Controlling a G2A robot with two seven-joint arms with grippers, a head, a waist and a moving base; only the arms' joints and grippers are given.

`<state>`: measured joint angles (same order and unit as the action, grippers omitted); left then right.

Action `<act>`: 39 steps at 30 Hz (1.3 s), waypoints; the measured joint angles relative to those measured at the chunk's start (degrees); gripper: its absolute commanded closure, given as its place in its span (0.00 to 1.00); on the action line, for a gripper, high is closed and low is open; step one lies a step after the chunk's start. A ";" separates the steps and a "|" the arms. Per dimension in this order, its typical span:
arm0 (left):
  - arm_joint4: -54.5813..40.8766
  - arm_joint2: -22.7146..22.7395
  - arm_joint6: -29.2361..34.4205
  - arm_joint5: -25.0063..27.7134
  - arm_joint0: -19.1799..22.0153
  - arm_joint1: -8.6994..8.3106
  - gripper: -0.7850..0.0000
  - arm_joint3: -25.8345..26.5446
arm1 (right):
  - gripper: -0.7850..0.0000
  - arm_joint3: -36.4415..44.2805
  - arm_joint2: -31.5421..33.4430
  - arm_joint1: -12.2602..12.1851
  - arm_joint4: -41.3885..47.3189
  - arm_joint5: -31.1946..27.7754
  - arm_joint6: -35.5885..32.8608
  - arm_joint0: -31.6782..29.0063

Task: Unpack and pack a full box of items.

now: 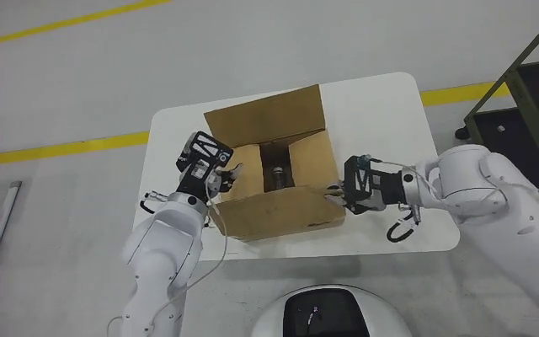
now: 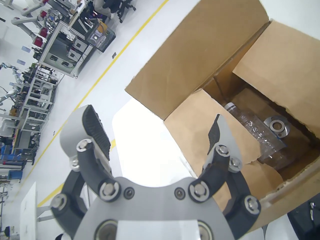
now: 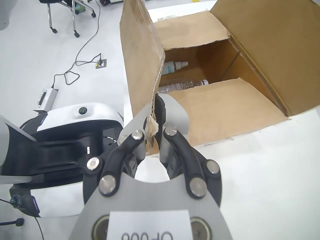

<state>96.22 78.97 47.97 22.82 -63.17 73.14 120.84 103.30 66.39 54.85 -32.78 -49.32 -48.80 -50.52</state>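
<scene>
1. Right claw (image 3: 153,112): clenched on the corner of the near flap (image 3: 140,51), which stands upright.
2. Left claw (image 2: 155,123): released, just beside the side flap (image 2: 212,136).
3. The box (image 1: 269,126) sits on the table (image 1: 379,109) and holds a clear bottle (image 3: 180,86), a small bottle (image 3: 173,66) and a metal ring (image 2: 277,126).
4. Swing the near flap outward in a slow arc about its crease. Pulling it is likely to slide the box.
5. Push the side flap clear before reaching inside.

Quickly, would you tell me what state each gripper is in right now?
Left gripper: open, holding nothing.
Right gripper: shut on the box flap.
</scene>
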 measured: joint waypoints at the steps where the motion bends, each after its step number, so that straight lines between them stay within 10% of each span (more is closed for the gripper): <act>1: -0.10 -0.17 0.74 0.52 0.11 -0.02 0.00 -0.16 | 1.00 0.61 0.28 -0.09 -0.89 -0.29 0.71 -0.50; 13: -2.64 -2.57 6.44 9.78 1.78 -0.45 0.00 0.17 | 0.92 5.00 3.62 -0.99 -7.82 -1.96 8.59 -5.58; 18: -6.18 -3.10 8.07 13.99 1.91 -0.70 0.00 1.38 | 0.56 4.57 3.76 -1.21 -7.31 -2.13 9.81 -5.99; 20: -8.53 -3.22 8.71 15.38 1.72 -0.77 0.00 1.54 | 0.05 4.18 3.85 -1.27 -6.68 -2.04 10.37 -6.02; 23: -12.06 -2.93 10.25 16.95 1.69 -0.95 0.00 2.30 | 0.00 3.56 4.81 -1.38 -5.00 -1.50 12.04 -5.83; 28: -15.38 -2.76 12.16 18.48 1.60 -1.31 0.00 3.47 | 0.06 2.36 8.62 -1.83 -0.27 -2.11 16.26 -6.11; 34: -19.00 -2.88 13.28 20.25 0.97 -1.84 0.00 4.75 | 1.00 -1.14 12.05 -2.19 6.85 0.22 20.00 -7.41; 39: -22.49 -3.50 13.66 19.84 -0.23 -2.53 0.00 6.21 | 1.00 -3.33 7.34 -1.73 10.95 5.23 16.51 -6.69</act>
<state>73.73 75.47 61.63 42.65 -63.40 70.61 127.05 99.97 73.73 53.13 -21.82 -44.09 -32.29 -57.21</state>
